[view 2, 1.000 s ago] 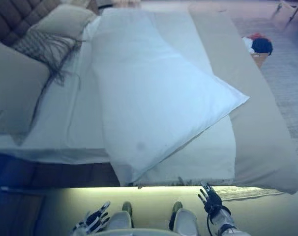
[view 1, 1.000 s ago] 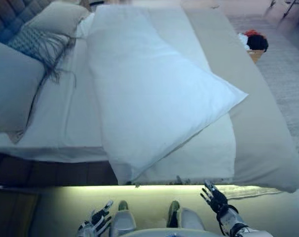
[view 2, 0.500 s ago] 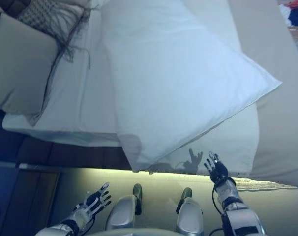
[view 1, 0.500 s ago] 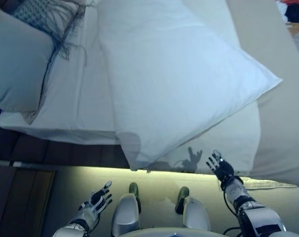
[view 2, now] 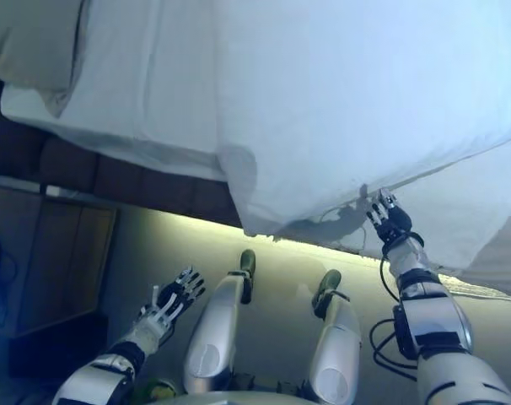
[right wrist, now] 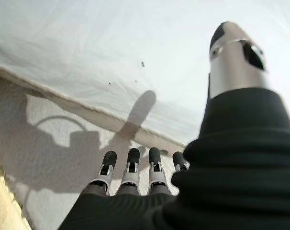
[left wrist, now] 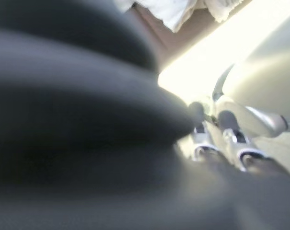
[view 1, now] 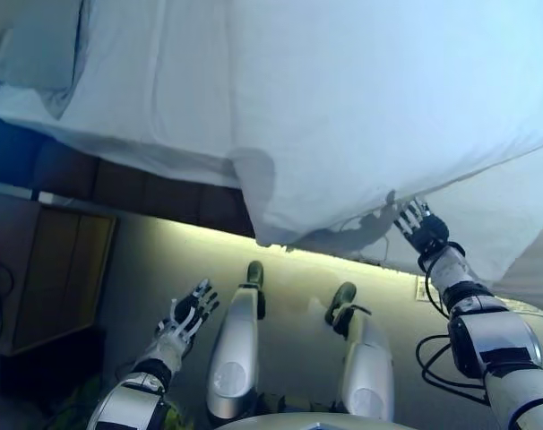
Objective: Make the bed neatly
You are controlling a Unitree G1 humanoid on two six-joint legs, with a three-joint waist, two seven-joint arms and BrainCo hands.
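A white duvet (view 1: pixel 370 98) lies folded over the bed, its corner (view 1: pixel 267 235) hanging over the near edge. Under it a white sheet (view 1: pixel 137 107) covers the mattress. My right hand (view 1: pixel 422 228) is open, fingers straight, raised just below the duvet's near edge; its wrist view shows the fingers (right wrist: pixel 130 167) pointing at the white cloth (right wrist: pixel 111 57), apart from it. My left hand (view 1: pixel 189 313) is open and empty, low beside the bed, well below the duvet. A grey pillow (view 1: pixel 34 45) lies at the far left.
The dark bed base (view 1: pixel 137 184) runs under the sheet, with a lit strip of floor (view 1: pixel 191 255) below it. A wooden bedside cabinet (view 1: pixel 47 278) stands at the left. A beige cover edge (view 1: pixel 540 287) hangs at the right.
The camera has tipped down and closer to the bed edge. My right hand has moved towards the duvet's near edge. My left hand stays low and open.
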